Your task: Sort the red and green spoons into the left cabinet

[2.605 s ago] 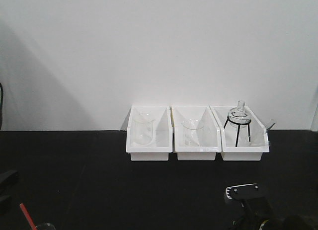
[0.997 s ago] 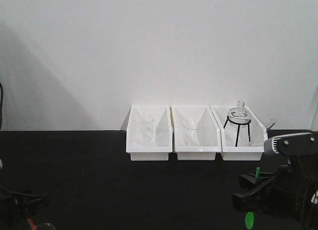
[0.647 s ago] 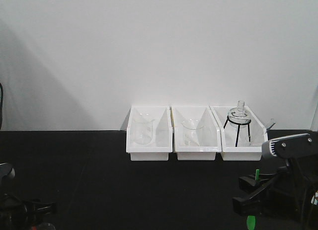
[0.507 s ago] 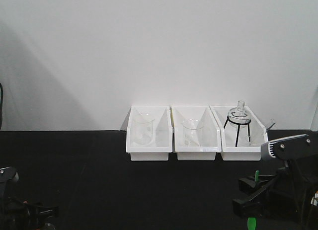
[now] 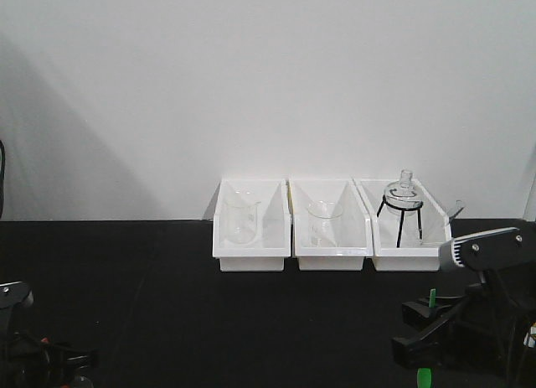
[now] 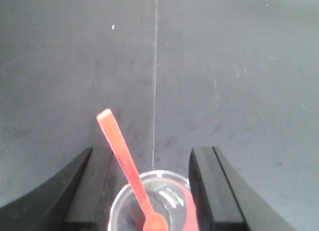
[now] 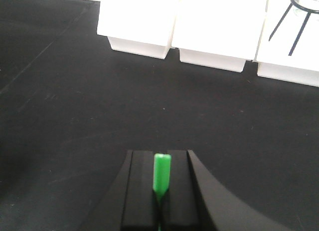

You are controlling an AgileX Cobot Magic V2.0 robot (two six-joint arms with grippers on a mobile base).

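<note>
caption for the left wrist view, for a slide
Open left claw flanks a glass holding the red spoon, bowl down.

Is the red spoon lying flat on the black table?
No, the red spoon stands tilted in a clear glass cup, bowl end down.

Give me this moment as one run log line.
right hand: shut on green spoon | left hand: open around beaker | red spoon: in beaker
</note>
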